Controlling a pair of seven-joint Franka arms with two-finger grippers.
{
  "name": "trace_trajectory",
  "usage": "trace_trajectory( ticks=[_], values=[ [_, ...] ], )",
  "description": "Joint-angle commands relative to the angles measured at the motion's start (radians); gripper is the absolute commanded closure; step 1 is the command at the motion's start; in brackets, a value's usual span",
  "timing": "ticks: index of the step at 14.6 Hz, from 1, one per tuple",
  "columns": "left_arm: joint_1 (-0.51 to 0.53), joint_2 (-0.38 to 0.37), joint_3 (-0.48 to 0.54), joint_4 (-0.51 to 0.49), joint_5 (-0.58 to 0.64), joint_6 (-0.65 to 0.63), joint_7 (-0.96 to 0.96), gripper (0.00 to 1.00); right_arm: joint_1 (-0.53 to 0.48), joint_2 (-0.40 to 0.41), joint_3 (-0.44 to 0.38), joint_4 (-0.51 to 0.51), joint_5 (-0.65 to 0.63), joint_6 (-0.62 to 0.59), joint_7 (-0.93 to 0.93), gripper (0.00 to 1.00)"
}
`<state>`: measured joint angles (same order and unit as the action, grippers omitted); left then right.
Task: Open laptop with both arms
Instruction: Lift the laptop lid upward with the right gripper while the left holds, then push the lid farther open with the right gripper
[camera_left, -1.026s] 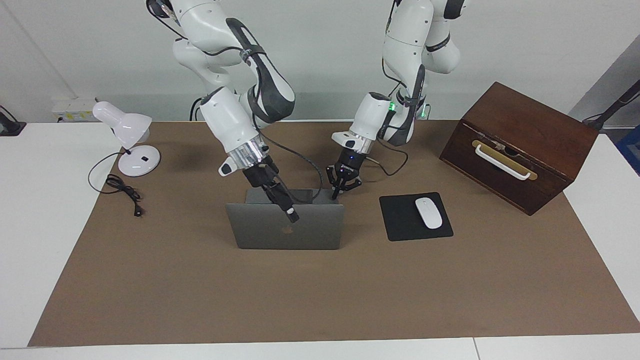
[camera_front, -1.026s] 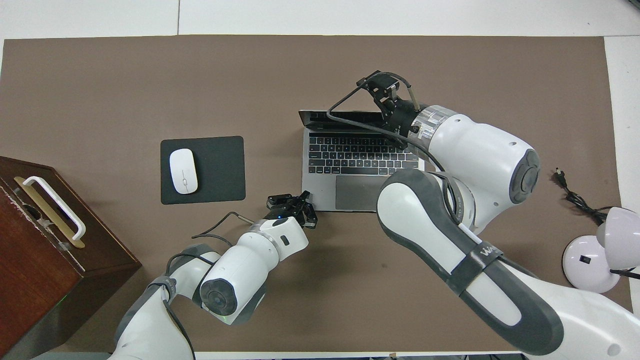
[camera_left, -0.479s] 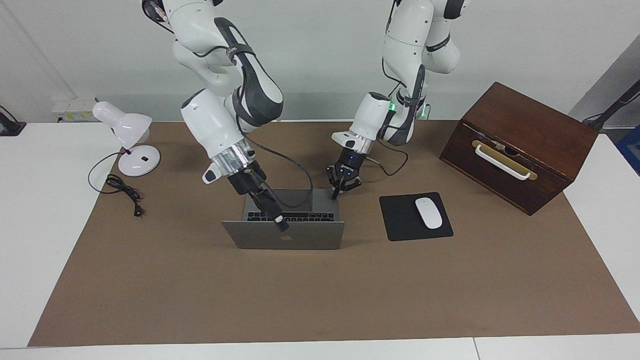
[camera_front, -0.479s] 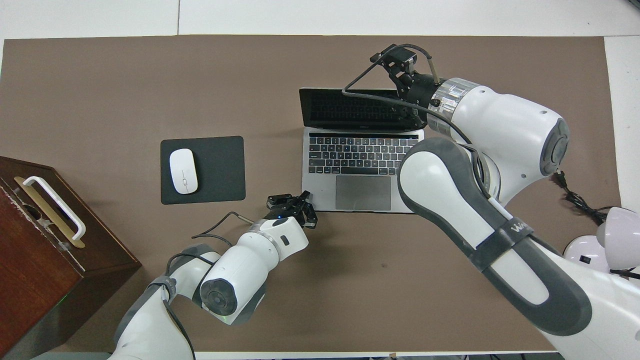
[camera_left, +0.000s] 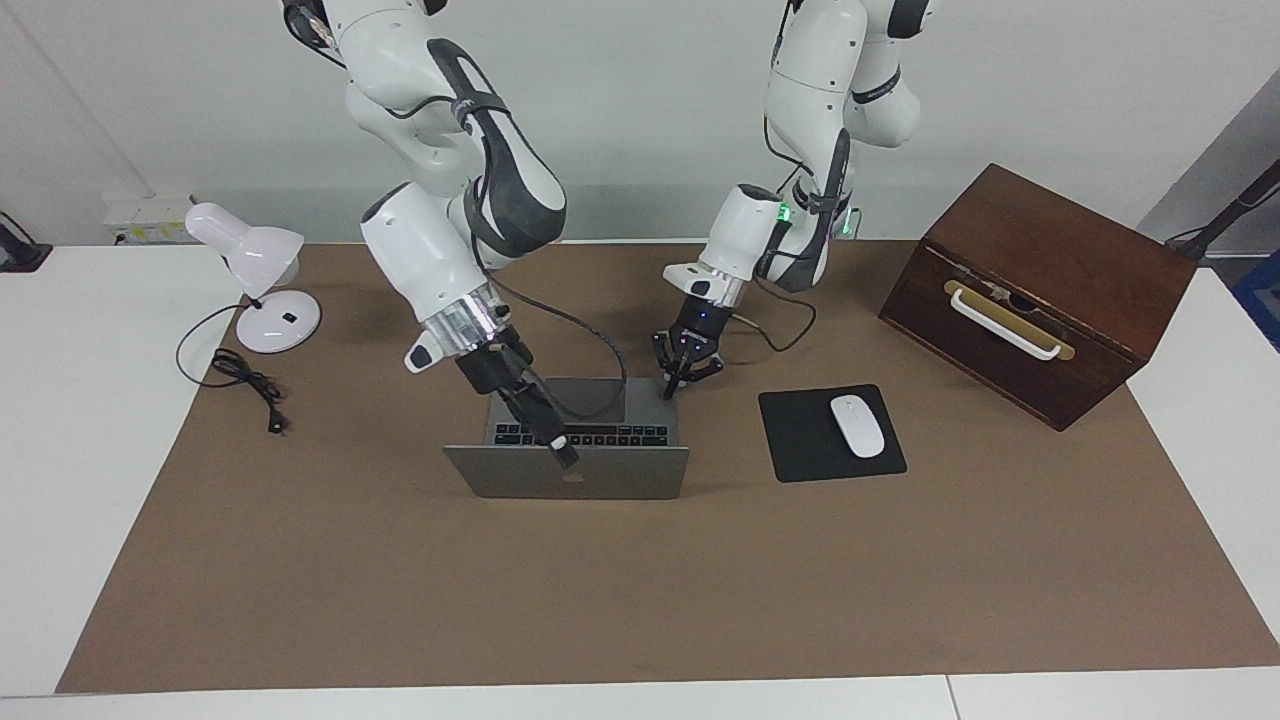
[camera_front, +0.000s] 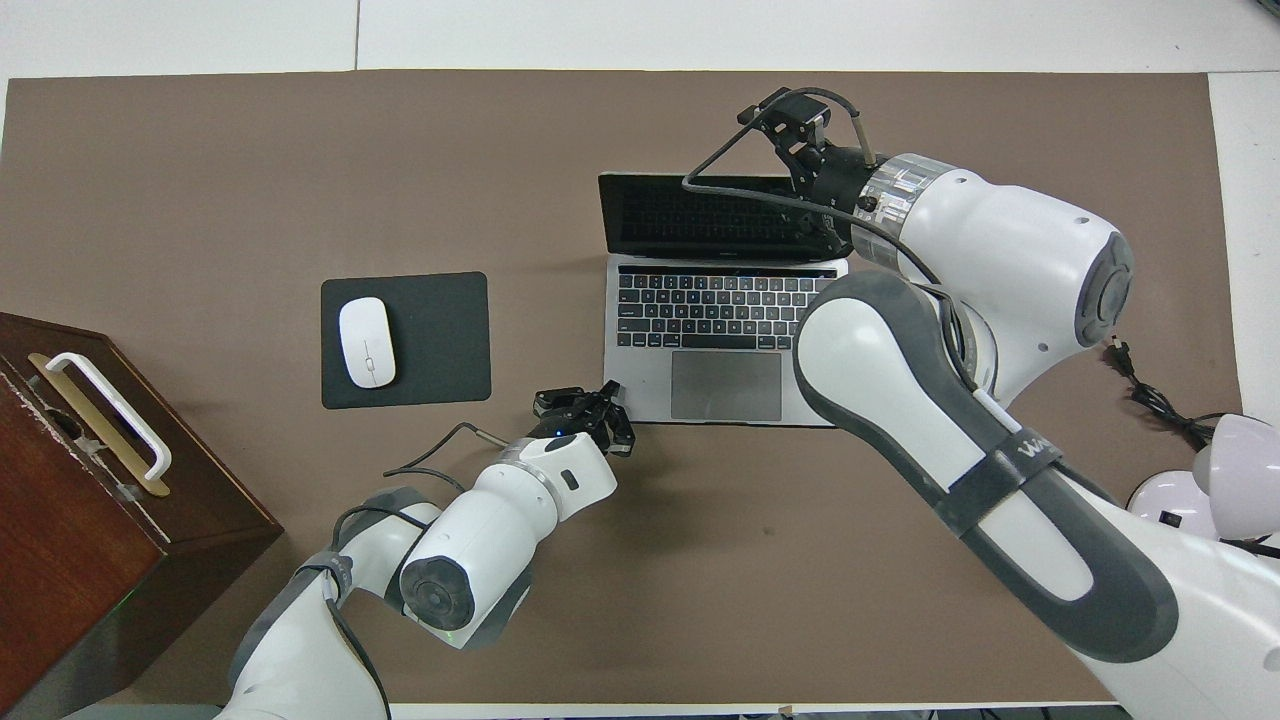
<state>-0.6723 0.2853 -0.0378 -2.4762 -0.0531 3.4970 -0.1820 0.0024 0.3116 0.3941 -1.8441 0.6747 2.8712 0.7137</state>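
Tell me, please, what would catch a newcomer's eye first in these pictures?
Probably the open laptop in the middle of the brown mat, its lid tipped well back so the keys show. The right gripper is at the lid's top edge with its jaws open, and the left gripper, jaws shut, is down at the base's corner nearest the mouse. A dark wooden box stands at the left arm's end of the table.

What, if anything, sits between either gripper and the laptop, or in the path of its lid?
Nothing visible. The right gripper is at the lid's top edge, the shut left gripper at the corner of the laptop nearest it. The mouse pad lies beside the laptop, apart from it.
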Motion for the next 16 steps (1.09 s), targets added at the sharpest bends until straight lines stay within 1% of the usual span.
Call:
trace_trajectory(
  ticks=[1,3,4,6,9,10,11,14,16],
  values=[
    [-0.004,0.034,0.012,0.054,-0.001,0.005,-0.01,1.0,-0.01,0.029,0.005,0.045,0.006,-0.009,-0.04,0.0],
    [-0.006,0.026,0.012,0.056,-0.002,0.005,-0.013,1.0,-0.009,0.029,0.005,0.048,0.006,-0.018,-0.037,0.0],
    [-0.006,0.026,0.012,0.056,-0.002,0.005,-0.01,1.0,-0.004,0.026,0.005,0.048,0.006,-0.045,-0.036,0.0],
    [-0.006,0.026,0.012,0.056,-0.002,0.005,-0.013,1.0,-0.002,0.003,-0.021,0.049,-0.02,-0.157,-0.027,0.0],
    [-0.006,0.015,0.01,0.056,-0.004,0.002,-0.016,1.0,-0.004,-0.06,-0.06,0.051,-0.027,-0.318,-0.023,0.0],
    [-0.004,0.005,0.01,0.056,-0.007,-0.004,-0.016,1.0,-0.004,-0.084,-0.072,0.051,-0.047,-0.372,-0.02,0.0],
    [-0.006,-0.006,0.01,0.054,-0.008,-0.024,-0.02,1.0,-0.004,-0.104,-0.084,0.051,-0.079,-0.442,-0.004,0.0],
    [-0.003,-0.073,0.012,0.057,-0.008,-0.137,-0.05,1.0,-0.007,-0.17,-0.101,0.055,-0.263,-0.662,0.009,0.0],
    [0.01,-0.121,0.013,0.066,-0.01,-0.225,-0.051,1.0,-0.007,-0.201,-0.109,0.068,-0.332,-0.781,0.007,0.0]
  ],
)
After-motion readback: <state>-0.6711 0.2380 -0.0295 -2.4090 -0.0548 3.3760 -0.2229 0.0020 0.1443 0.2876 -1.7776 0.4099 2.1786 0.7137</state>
